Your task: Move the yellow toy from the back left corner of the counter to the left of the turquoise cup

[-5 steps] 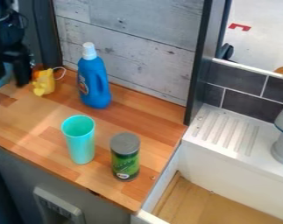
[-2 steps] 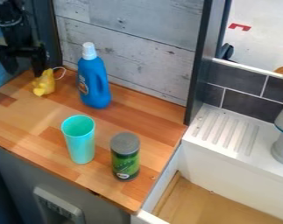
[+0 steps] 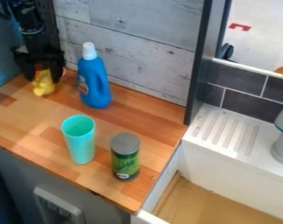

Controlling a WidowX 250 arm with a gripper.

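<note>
– where's the yellow toy?

– at the back left of the wooden counter, left of the blue bottle.

– and what's changed?

– the black gripper. it was off to the left of the toy; it has swung right, and now hangs right over it.

– closed on it?

– no, the fingers are apart, one to each side, with the toy between them. i'd say it's lined up, but i see no grip yet.

– anything else shifted?

– no. the turquoise cup stands upright near the front, the green can with a grey lid just beside it.

– and around that?

– whitewashed planks behind, a white ribbed ledge to the right, dark tiles above the ledge.
</note>
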